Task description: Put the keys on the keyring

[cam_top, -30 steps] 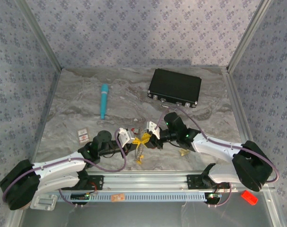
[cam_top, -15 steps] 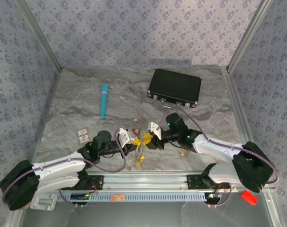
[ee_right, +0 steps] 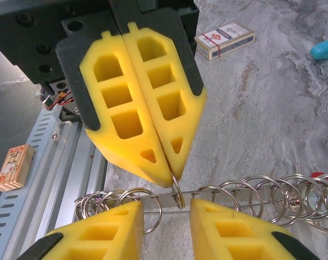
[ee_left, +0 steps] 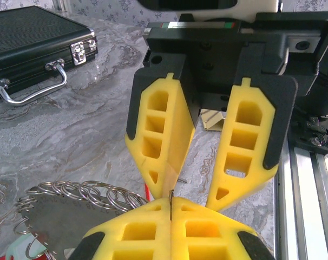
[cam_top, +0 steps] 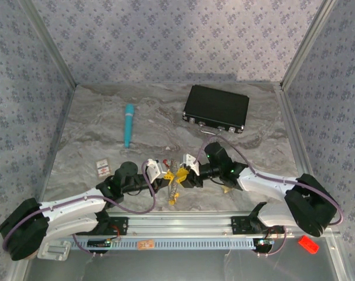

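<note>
The keyring (ee_right: 245, 194) is a thin wire loop with a flat metal strip carrying several small split rings; in the left wrist view the keyring (ee_left: 56, 208) lies at lower left. My left gripper (ee_right: 171, 180) is shut on one small split ring (ee_right: 177, 196) threaded on that strip. My right gripper (ee_right: 164, 216) is open, one fingertip on either side of that ring. From above, the left gripper (cam_top: 167, 176) and right gripper (cam_top: 183, 174) meet tip to tip at the table's near middle. Keys hang below them, with a yellow tag (cam_top: 173, 199) and a red tag (cam_top: 166, 163).
A black case (cam_top: 216, 109) lies at the back right and a teal tube (cam_top: 129, 124) at the back left. A small card box (cam_top: 102, 168) sits left of the arms. A small tan box-like piece (cam_top: 227, 188) rests under the right arm. The metal rail (cam_top: 183, 221) runs along the near edge.
The right gripper has edged slightly towards the near edge. The left gripper has stayed shut in place.
</note>
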